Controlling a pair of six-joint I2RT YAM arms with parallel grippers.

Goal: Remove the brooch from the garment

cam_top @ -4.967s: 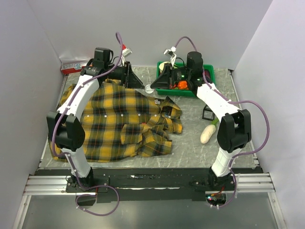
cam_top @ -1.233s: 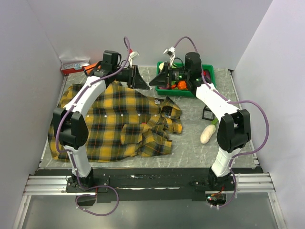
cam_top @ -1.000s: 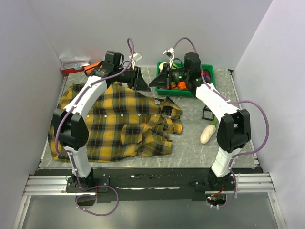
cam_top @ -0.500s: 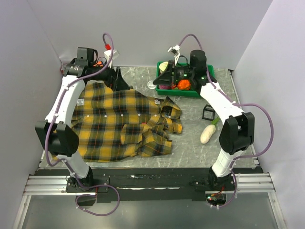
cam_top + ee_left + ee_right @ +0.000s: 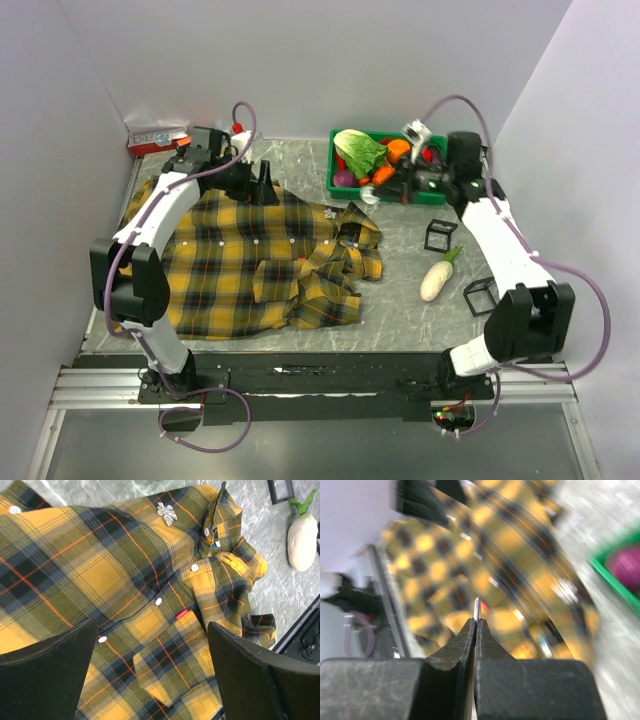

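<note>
The garment [image 5: 240, 265], a yellow-and-black plaid shirt, lies spread on the left half of the table. It fills the left wrist view [image 5: 125, 590]. The brooch [image 5: 166, 514], a small silvery flower, sits on the shirt near the collar. From above it shows as a pale speck [image 5: 329, 213]. My left gripper [image 5: 264, 186] hangs open and empty above the shirt's upper part, its jaws [image 5: 152, 680] wide apart over the chest pocket. My right gripper [image 5: 378, 190] is in front of the green bin, away from the shirt. Its jaws [image 5: 476, 617] are pressed together with a thin pale sliver between the tips.
A green bin [image 5: 334, 165] of vegetables stands at the back. A white radish [image 5: 435, 280] and two black cube frames [image 5: 438, 235] [image 5: 480, 297] lie on the right. A red-and-white box [image 5: 155, 137] sits at the back left. The radish [image 5: 302, 535] also shows in the left wrist view.
The right arm swung right, from the middle to the front of the bin. The left arm drew back left, then came over the shirt's upper part. The brooch stayed on the shirt.
</note>
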